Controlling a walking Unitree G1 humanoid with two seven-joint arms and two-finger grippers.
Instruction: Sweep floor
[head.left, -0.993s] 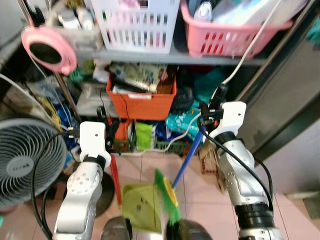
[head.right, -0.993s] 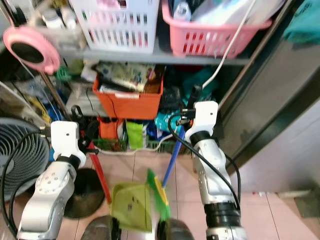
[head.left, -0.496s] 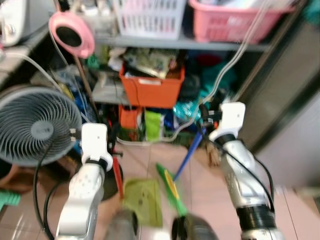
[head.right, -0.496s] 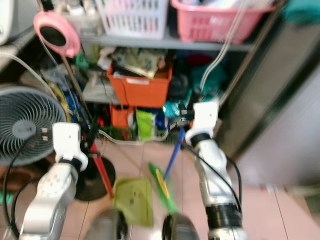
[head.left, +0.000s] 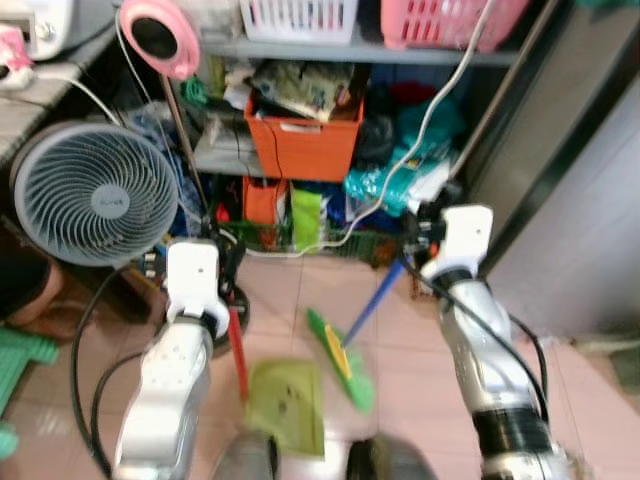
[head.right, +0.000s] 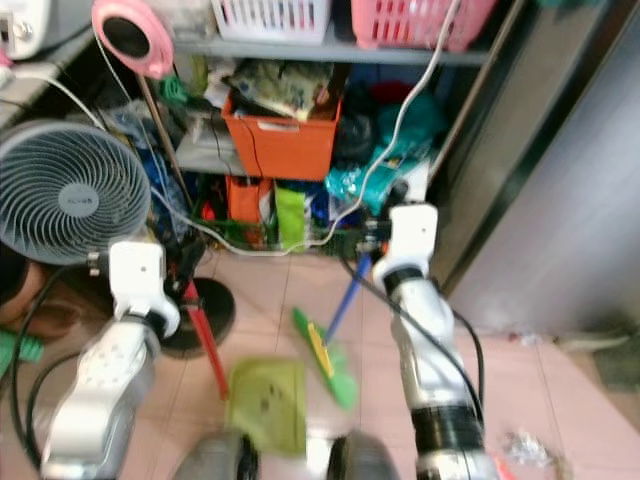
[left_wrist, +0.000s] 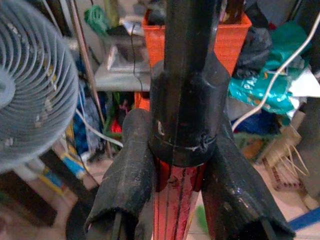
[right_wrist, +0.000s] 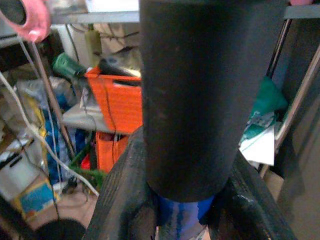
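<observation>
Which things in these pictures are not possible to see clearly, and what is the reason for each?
- Dustpan: blurred in both eye views; whether it holds dirt cannot be told.
- Broom head: blurred; bristles indistinct.
- Red handle in left gripper: upper part covered by a black cap in the left wrist view.
- Blue handle in right gripper: mostly hidden behind the black cap.
- Pink basket: cut by the top edge.

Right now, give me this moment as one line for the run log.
left claw: shut on red dustpan handle | right claw: shut on blue broom handle | green dustpan and broom head: on pink tile floor, before cluttered shelves
</observation>
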